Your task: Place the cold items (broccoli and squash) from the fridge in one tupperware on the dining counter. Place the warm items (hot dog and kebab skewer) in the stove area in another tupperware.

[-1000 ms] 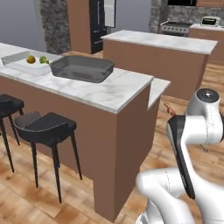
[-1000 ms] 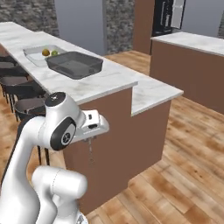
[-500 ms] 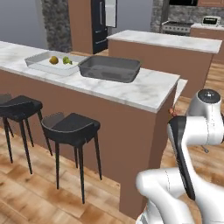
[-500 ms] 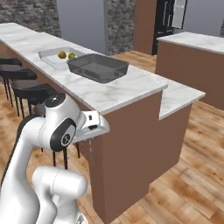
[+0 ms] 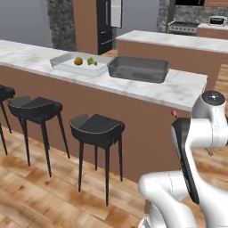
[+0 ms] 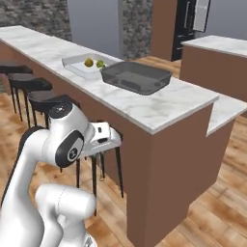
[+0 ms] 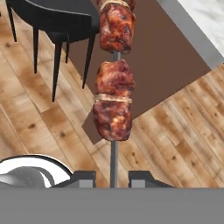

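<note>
I held my gripper [image 7: 112, 178] shut tight on the stick of the kebab skewer [image 7: 114, 78], meat pointing away, so it would not drop. It hung low beside the dining counter [image 5: 178, 91]. The dark grey tupperware [image 5: 138, 69] sat up there, waiting for warm food.

Both base views flanking the arm, sharing the dining counter [image 5: 178, 91]; hand view floorward.

Pincer [image 7: 113, 178] clamped on kebab skewer [image 7: 114, 78], arm folded low.
</note>
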You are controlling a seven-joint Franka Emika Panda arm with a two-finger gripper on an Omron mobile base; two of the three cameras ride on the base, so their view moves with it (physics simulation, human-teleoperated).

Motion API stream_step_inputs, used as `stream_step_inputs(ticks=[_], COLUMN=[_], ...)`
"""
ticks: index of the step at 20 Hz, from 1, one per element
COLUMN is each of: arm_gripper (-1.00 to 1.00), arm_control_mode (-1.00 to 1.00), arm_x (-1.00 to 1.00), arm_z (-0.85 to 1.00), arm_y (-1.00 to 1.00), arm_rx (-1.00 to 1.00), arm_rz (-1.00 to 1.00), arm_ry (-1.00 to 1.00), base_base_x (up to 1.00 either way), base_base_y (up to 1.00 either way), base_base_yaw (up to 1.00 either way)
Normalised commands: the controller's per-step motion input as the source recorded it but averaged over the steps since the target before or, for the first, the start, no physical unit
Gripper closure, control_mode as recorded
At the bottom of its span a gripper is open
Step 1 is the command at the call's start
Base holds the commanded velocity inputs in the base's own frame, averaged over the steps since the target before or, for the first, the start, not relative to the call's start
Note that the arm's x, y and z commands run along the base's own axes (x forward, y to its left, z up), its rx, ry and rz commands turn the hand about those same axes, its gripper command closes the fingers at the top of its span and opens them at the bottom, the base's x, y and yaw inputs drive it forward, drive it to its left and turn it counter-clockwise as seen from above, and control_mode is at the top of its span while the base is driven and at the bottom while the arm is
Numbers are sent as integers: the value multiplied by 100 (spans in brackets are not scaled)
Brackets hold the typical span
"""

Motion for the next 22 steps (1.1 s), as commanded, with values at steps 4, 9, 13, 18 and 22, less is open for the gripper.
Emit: stream_step_inputs(ticks=[4, 9, 13, 18, 22], arm_gripper=[100, 100, 100, 100, 100], arm_control_mode=[100, 100, 100, 100, 100], arm_x=[0, 0, 0, 0, 0], arm_z=[0, 0, 0, 0, 0], arm_y=[0, 0, 0, 0, 0], arm_rx=[0, 0, 0, 0, 0], arm_rz=[0, 0, 0, 0, 0], arm_ry=[0, 0, 0, 0, 0], base_base_x=[36, 33, 32, 38, 42], base_base_y=[61, 44, 28, 39, 40], base_base_yaw=[-20, -35, -31, -24, -21])
